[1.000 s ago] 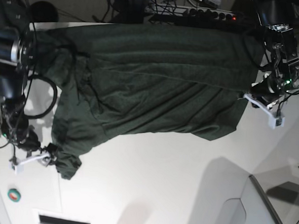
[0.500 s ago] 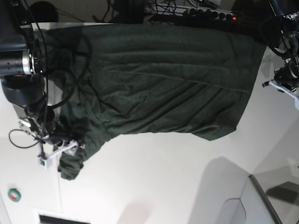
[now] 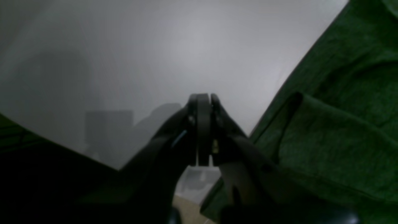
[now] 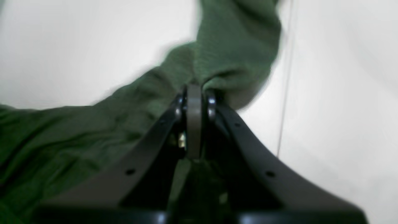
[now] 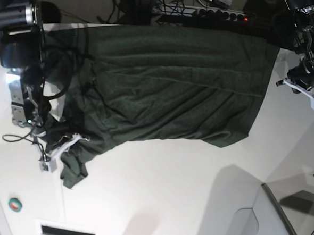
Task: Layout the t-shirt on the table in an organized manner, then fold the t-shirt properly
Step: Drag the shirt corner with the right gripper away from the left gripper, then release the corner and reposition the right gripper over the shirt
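With the right gripper (image 4: 194, 93) jaws clamped on the t-shirt (image 5: 169, 86) sleeve and the left gripper (image 3: 203, 102) jaws closed empty, a one-sided pull could drag and bunch the cloth across the desk (image 5: 173, 193)

Right gripper (image 4: 195, 93) low centre of view, black jaws pressed together on bunched fold of t-shirt (image 4: 214, 59). Green fabric rises beyond tips toward top edge, blurred, and spreads left and near in wrinkles to lower-left corner. White table (image 4: 335, 93) right and upper left. Thin dark seam line (image 4: 284, 93) runs near-to-far just right of cloth.
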Robot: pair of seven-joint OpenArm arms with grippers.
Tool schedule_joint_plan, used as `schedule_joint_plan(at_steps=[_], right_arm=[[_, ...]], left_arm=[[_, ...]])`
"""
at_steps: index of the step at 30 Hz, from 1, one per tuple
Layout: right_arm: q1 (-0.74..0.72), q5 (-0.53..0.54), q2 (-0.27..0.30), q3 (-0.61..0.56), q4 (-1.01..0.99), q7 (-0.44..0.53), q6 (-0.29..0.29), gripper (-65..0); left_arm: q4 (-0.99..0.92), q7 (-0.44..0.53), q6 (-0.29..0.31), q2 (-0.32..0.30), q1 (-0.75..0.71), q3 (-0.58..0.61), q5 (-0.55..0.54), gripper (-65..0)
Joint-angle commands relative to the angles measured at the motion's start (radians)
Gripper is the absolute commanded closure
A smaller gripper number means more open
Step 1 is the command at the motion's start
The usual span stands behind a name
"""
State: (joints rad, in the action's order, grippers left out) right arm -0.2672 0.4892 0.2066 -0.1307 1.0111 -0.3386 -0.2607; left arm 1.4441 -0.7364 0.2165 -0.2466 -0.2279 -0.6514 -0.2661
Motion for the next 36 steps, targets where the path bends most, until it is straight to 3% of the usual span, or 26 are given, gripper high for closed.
schedule_joint_plan(at_steps=[1,11,15,19,23,25,27,30,36], right_arm=[[-0.008,0.016,0.009,0.004,0.078,-0.003,-0.01,-0.2],[0.228,0.019,-0.031,-0.004,0.578,-0.307,-0.01,-0.3],[0.28,0.019,-0.039,-0.02,0.644,-0.409,-0.01,-0.5],[0.325,0.021,-0.052,-0.074,0.634,-0.448,-0.01,-2.0],[0.329,0.021,-0.063,-0.09,0.644,-0.515,-0.01,-23.9],[0.317,0.021,-0.063,-0.068,0.656,-0.521,-0.01,-36.3],[0.283,0.021,-0.063,-0.03,0.658,-0.52,-0.01,-41.6],[0.159,0.015,-0.063,0.05,0.539,-0.485,-0.01,-40.4],[-0.131,0.016,-0.065,0.081,-0.004,-0.322,-0.01,-40.4]], left_arm=[[0.016,0.018,-0.001,-0.02,0.006,-0.006,-0.003,0.0],[0.016,0.018,-0.001,-0.017,0.011,-0.006,-0.003,0.0],[0.016,0.018,-0.001,-0.017,0.011,-0.006,-0.003,0.0],[-0.018,0.019,-0.001,-0.02,0.012,-0.006,-0.003,0.0],[-0.046,0.019,-0.001,-0.02,0.028,-0.006,-0.003,0.0],[-0.052,0.019,-0.001,-0.02,0.028,-0.006,-0.003,0.0],[-0.047,0.019,-0.001,-0.02,0.025,-0.006,-0.003,0.0],[-0.042,0.019,-0.001,-0.02,0.022,-0.006,-0.003,0.0],[-0.042,0.021,-0.001,-0.017,0.006,-0.006,-0.008,0.0]])
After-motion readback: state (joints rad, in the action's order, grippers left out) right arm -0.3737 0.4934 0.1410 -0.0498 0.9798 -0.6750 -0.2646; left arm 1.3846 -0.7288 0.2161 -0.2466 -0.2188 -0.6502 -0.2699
